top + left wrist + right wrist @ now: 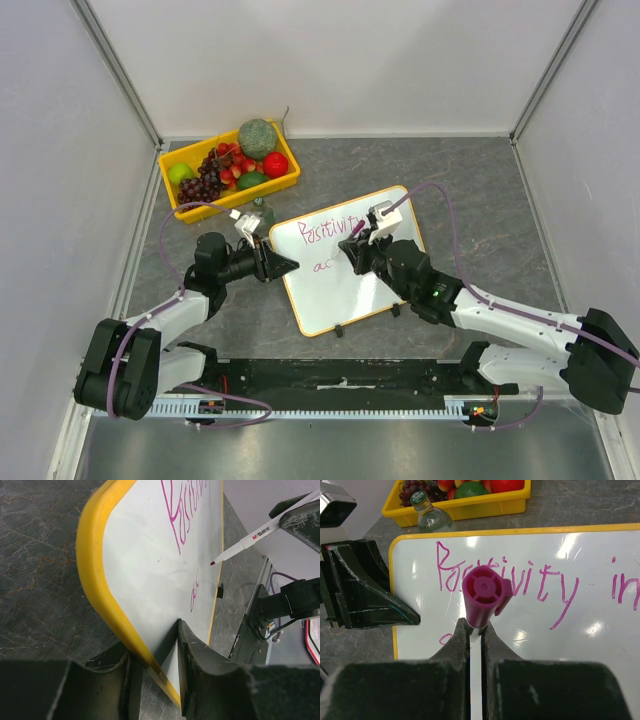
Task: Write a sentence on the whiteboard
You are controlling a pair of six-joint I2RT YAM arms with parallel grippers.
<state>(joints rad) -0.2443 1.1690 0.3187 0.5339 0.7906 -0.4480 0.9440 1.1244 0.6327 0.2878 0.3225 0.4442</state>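
Now: tip waits just past "ac", line two barely begun

- The whiteboard (350, 290) is held up at a tilt between the two arms. Its long axis runs from near-left to far-right, and its small black feet are on the near edge.
- The sentence (440, 570) reads "Positivity in" on the top line. Below it there are only two letters, "ac".
- The left gripper (288, 265) is clamped across the yellow frame at the board's left short edge, pinning it.
- The right gripper (475, 630) is closed on a pink marker (481, 592). The cap end faces the wrist camera and the tip angles down at the board.
- In the left wrist view the tip sits just beyond "ac", on the side where the line must continue. It looks slightly off the surface, but contact cannot be confirmed.
- Judgement: the next stroke is the right arm's, running along the long axis and away from the left gripper.
- The fruit tray (185, 205) and a bottle (430, 515) stand off the far-left corner, apart from that path.
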